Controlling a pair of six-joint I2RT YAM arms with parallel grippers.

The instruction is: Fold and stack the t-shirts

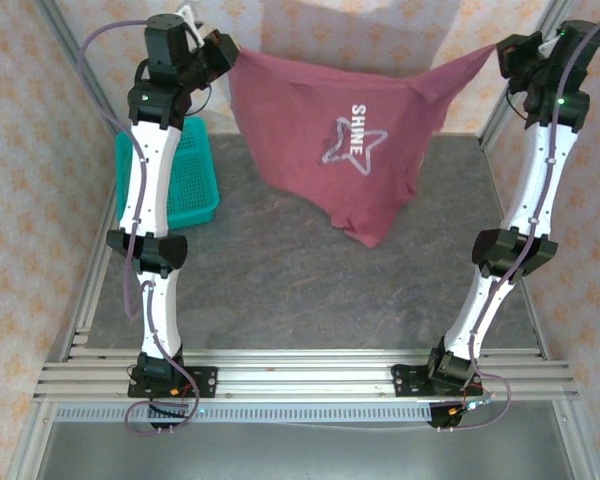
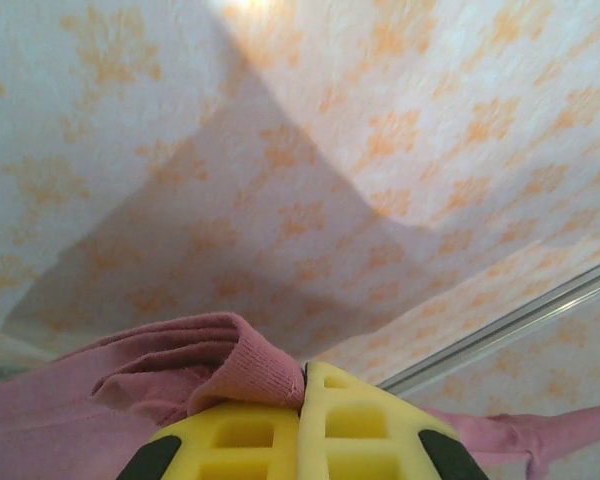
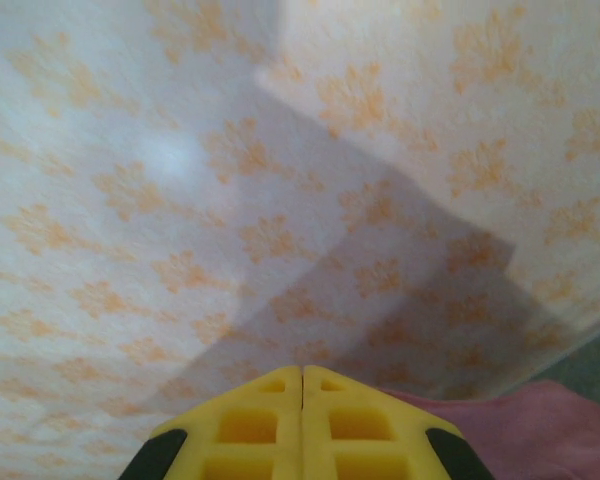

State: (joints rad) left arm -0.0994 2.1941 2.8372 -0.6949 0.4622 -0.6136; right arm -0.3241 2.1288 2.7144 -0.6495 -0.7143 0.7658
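Note:
A maroon t-shirt (image 1: 330, 130) with white "SHINE" lettering and a star outline hangs stretched in the air between my two raised arms. Its lowest corner dangles just above the table. My left gripper (image 1: 225, 52) pinches the upper left edge. In the left wrist view the yellow fingers (image 2: 305, 385) are shut on a ribbed fold of the t-shirt (image 2: 180, 365). My right gripper (image 1: 500, 55) holds the upper right corner, pulled to a point. In the right wrist view its jaws (image 3: 301, 375) are pressed together, with maroon cloth (image 3: 550, 430) at the lower right.
A teal mesh basket (image 1: 190, 180) sits on the dark grey table (image 1: 280, 290) at the left, beside the left arm. Patterned walls close in the back and both sides. Aluminium rails run along the near edge.

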